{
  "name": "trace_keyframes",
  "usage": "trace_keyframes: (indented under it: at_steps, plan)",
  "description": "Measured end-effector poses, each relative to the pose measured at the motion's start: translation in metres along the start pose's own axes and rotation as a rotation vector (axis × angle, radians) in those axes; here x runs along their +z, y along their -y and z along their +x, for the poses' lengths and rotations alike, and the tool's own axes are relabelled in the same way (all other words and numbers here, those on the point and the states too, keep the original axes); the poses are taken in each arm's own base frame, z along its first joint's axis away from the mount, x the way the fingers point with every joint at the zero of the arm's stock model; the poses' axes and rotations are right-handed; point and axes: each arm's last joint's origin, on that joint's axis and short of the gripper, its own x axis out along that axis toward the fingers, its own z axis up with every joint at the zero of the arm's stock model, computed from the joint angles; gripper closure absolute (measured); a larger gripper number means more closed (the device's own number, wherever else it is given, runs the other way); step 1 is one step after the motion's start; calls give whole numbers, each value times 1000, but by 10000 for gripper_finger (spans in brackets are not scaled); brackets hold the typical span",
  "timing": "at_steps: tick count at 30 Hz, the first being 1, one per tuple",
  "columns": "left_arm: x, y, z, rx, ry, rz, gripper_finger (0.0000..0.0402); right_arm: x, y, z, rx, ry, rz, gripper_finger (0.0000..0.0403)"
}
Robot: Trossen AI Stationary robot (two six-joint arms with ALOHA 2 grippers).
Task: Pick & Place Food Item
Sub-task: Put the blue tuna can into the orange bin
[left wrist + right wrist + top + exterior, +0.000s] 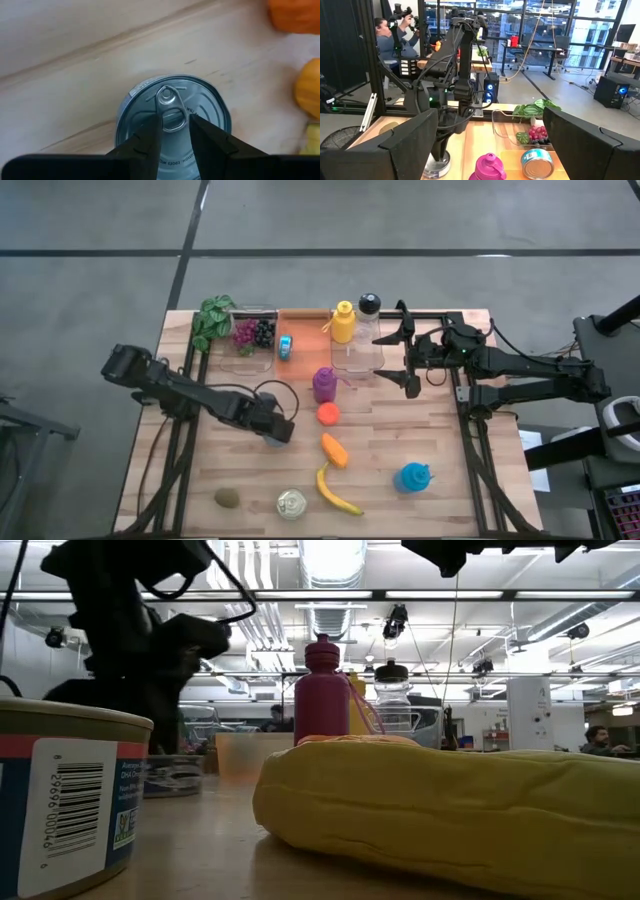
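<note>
Silver can (172, 132) under downward-pointing left pincer (174, 131).

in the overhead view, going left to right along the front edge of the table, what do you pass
Kiwi → tin can → banana → blue bottle.

light: bright ceiling strips (330, 592) | glare: overhead | blur: near banana (450, 805)
</note>
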Motion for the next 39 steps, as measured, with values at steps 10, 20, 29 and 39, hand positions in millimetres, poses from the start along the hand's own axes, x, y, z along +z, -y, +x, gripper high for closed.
trace_keyframes:
  at_steps: [10,20,29,39]
  plan:
    - [10,34,13,-28,51,123,293,-1,0,0,1,-7,5,44]
    - [18,40,-11,-44,99,158,293,-1,0,0,1,-8,12,44]
    - [21,33,-33,-49,101,135,293,-3,0,0,1,-26,28,44]
    - [22,33,-34,-48,106,201,303,-2,0,0,1,-23,24,44]
